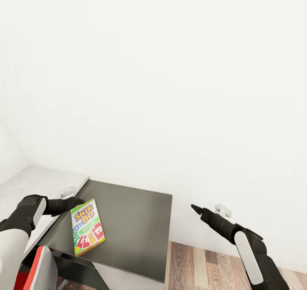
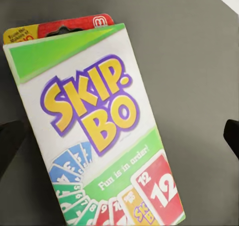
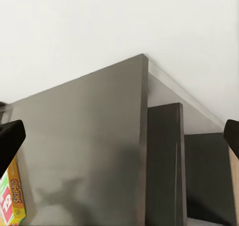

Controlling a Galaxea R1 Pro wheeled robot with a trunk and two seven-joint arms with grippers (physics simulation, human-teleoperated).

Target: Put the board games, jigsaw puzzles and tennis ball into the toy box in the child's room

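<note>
**Skip-Bo box at the left gripper, over the dark table**

While the head view looks down at a dark grey table point(image 1: 132, 221) set against a white wall point(image 1: 170, 68), the Skip-Bo board game point(image 1: 88, 227) sits near the table's left edge, its face up and slightly tilted. The left gripper point(image 1: 76, 202) meets the box's top end; whether the box rests on the table or is lifted off it is hard to judge. In the left wrist view the box point(image 2: 99, 131) lies between widely spread dark fingertips point(image 2: 231, 136), so the jaws stand apart, and a firm grip cannot be confirmed. The right gripper point(image 1: 197, 209) hovers off the table's right side, above wood flooring point(image 1: 200, 264), its fingertips point(image 3: 10, 141) spread wide and holding nothing.
</note>
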